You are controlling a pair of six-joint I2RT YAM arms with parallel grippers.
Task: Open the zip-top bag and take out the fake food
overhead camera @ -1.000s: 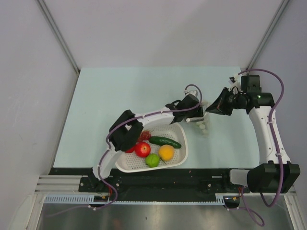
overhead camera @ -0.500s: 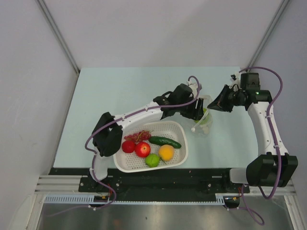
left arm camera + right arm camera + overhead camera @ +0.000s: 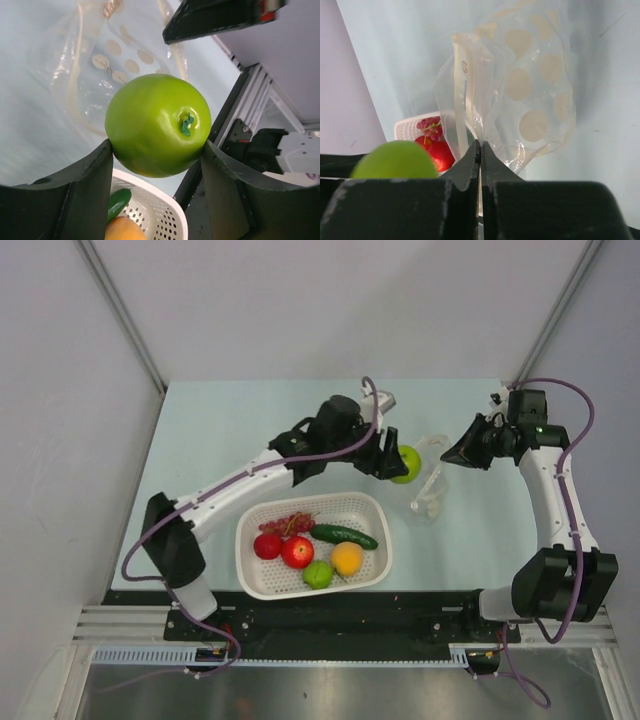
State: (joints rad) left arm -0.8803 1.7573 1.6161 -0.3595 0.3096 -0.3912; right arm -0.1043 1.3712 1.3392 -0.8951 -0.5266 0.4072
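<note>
My left gripper [image 3: 397, 462] is shut on a green apple [image 3: 405, 464], held in the air just left of the zip-top bag [image 3: 431, 490]; the apple [image 3: 158, 125] fills the left wrist view between the pads. My right gripper [image 3: 450, 457] is shut on the bag's edge and holds it up. The right wrist view shows the clear, dotted bag [image 3: 520, 95] pinched between the fingertips, hanging open and limp. A cucumber [image 3: 344, 535], red fruits [image 3: 297, 552], a green fruit [image 3: 318, 574], an orange one [image 3: 347, 559] and red grapes [image 3: 288, 525] lie in the basket.
The white perforated basket [image 3: 379, 510] stands at the near middle of the pale table, below the apple. The left arm stretches across from the lower left. Grey walls close in on three sides.
My left gripper has drawn back out of the bag, up and to the left, with the green apple in it. My right gripper kept its hold on the bag's edge.
</note>
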